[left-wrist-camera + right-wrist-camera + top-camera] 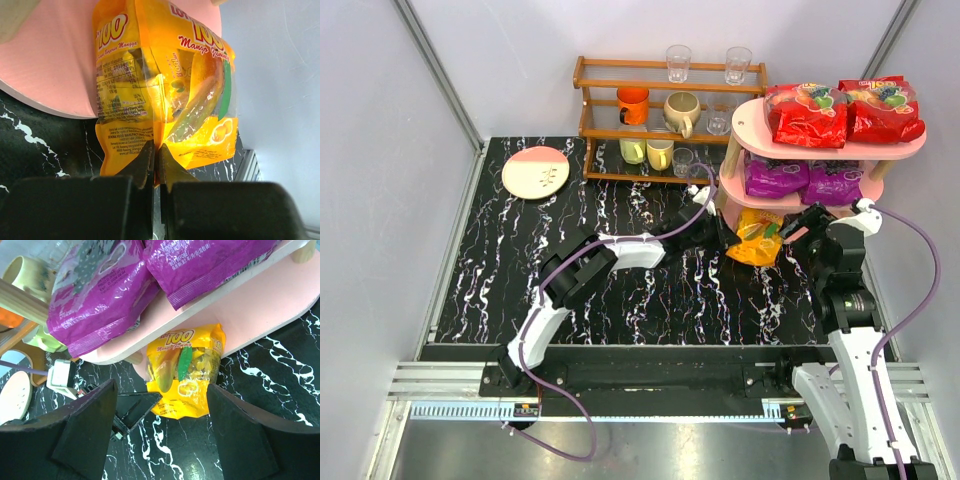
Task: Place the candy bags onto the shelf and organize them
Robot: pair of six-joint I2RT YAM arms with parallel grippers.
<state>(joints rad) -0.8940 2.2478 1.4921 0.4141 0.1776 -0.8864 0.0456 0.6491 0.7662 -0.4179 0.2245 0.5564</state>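
The left pincer (156,150) is clamped shut on the lower side edge of the orange candy bag (165,90). The bag stands just ahead of it, against the bottom board of the pink shelf (50,60). Beyond the bag, the right pincer (159,400) gapes wide and holds nothing. This is seemingly the final placing, and the next move would be to push the bag farther in and let go. How much of the bag rests on the board is hidden.
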